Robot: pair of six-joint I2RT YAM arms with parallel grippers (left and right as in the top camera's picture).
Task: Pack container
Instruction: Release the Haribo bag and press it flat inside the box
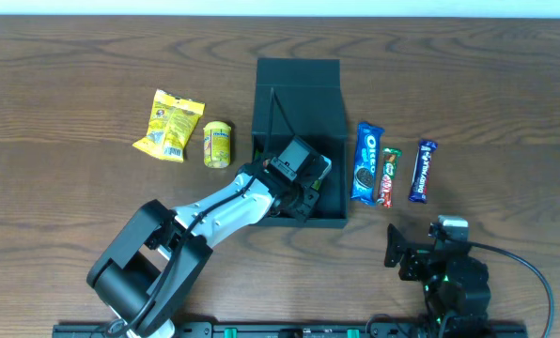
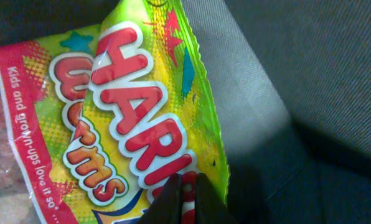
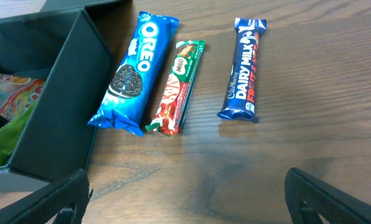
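The dark teal-green container (image 1: 299, 94) stands at the table's middle with its flap lid open toward the back. My left gripper (image 1: 303, 188) reaches down into it and is shut on the edge of a Haribo worms gummy packet (image 2: 129, 112), which lies against the container's dark floor (image 2: 297, 74). The packet also shows inside the container in the right wrist view (image 3: 11, 99). My right gripper (image 3: 185, 193) is open and empty, low over bare wood at the front right (image 1: 421, 258), apart from the container wall (image 3: 61, 106).
An Oreo packet (image 1: 365, 161), a Milo bar (image 1: 390, 176) and a Dairy Milk bar (image 1: 423, 171) lie right of the container. A yellow snack bag (image 1: 171, 125) and a small yellow tub (image 1: 217, 144) lie left of it.
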